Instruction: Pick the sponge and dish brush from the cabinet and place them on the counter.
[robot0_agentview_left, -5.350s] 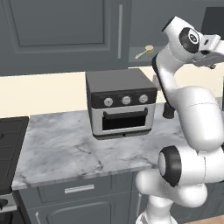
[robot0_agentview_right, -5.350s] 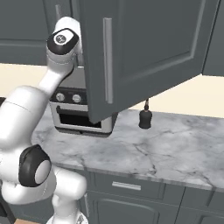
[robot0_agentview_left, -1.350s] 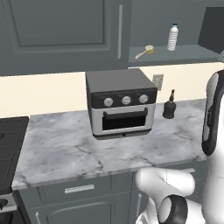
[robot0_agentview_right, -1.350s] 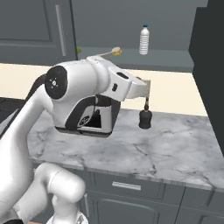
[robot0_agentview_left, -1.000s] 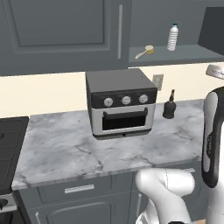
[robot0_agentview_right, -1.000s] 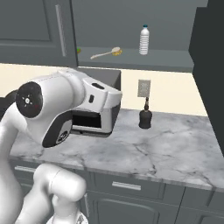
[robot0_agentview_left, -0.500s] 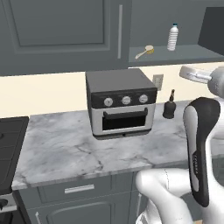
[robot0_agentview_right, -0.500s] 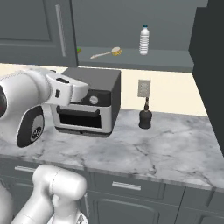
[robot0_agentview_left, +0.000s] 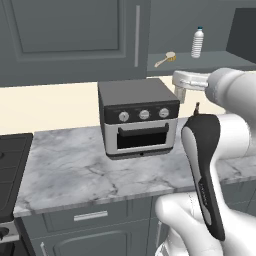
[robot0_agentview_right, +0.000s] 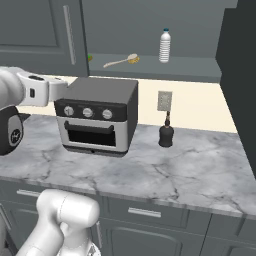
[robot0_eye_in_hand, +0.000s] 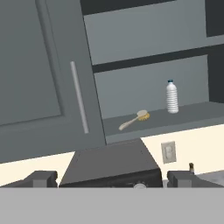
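The cabinet (robot0_agentview_right: 190, 67) stands open on its right side, its shelf bare grey. On that shelf lies the dish brush (robot0_agentview_right: 122, 60) (robot0_agentview_left: 166, 58) (robot0_eye_in_hand: 134, 120), cream handle to the left, tan head to the right. A green sliver of the sponge (robot0_agentview_right: 90, 58) peeks out at the edge of the shut left door; the rest is hidden. My gripper (robot0_eye_in_hand: 113, 179) is open and holds nothing. It faces the cabinet from well back and above shelf height, above the toaster oven. The marbled counter (robot0_agentview_left: 75, 170) (robot0_agentview_right: 190, 170) runs below.
A clear bottle (robot0_agentview_right: 164, 46) (robot0_eye_in_hand: 172, 97) stands on the shelf right of the brush. A dark toaster oven (robot0_agentview_left: 139, 117) (robot0_agentview_right: 97, 117) sits on the counter, with a black dispenser (robot0_agentview_right: 166, 134) and a wall outlet (robot0_agentview_right: 164, 100) to its right. A black stovetop (robot0_agentview_left: 10, 170) lies at the far left.
The arm has swung back from the cabinet door and round in front of the base, bringing the hand above the toaster oven. The cabinet's right door now stands wide open.
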